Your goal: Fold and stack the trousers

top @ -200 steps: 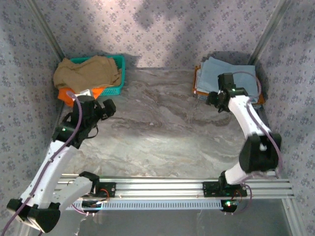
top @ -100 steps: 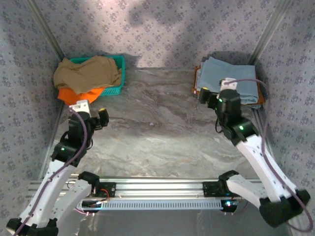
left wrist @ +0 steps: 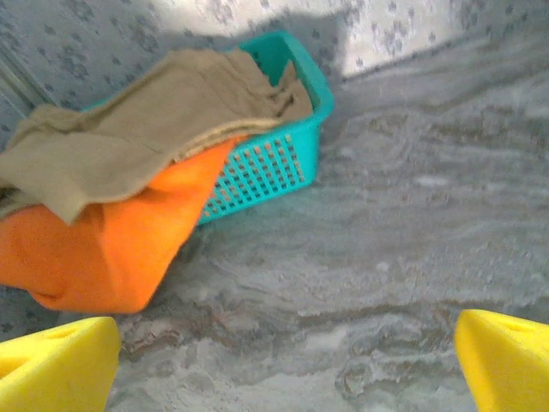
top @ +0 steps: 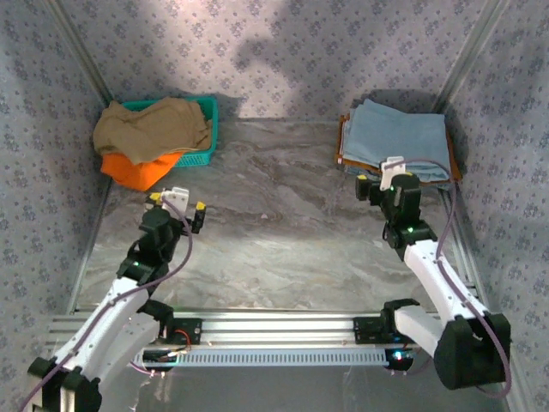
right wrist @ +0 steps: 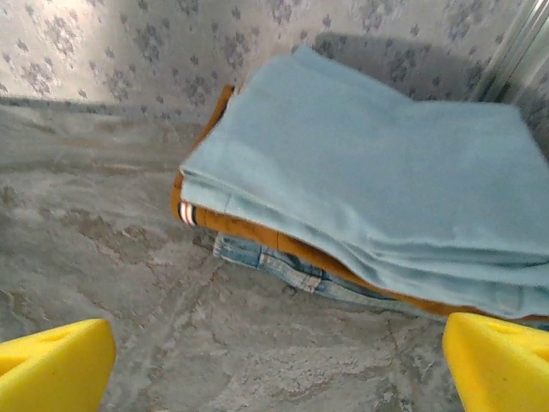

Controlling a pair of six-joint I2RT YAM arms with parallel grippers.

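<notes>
The trousers (top: 396,137) look done: folded flat, pale blue and smooth, they top the stack of garments (right wrist: 266,262) across the table (top: 283,232) from the teal basket (top: 212,120). My right gripper (top: 377,178) hangs on that same side, far from the basket, and my left gripper (top: 177,204) near the basket, both spread wide and empty. I judge little remains beyond squaring the edges.

Table (top: 274,232) lies open right of & nearer than the teal basket (top: 208,129), w/ tan garment (top: 150,124) heaped over it, orange garment (top: 137,169) spilling off its near-left side, the stack (top: 352,163) topped by the trousers (top: 399,136) far to its right, patterned walls (top: 283,60) close behind & beside.
</notes>
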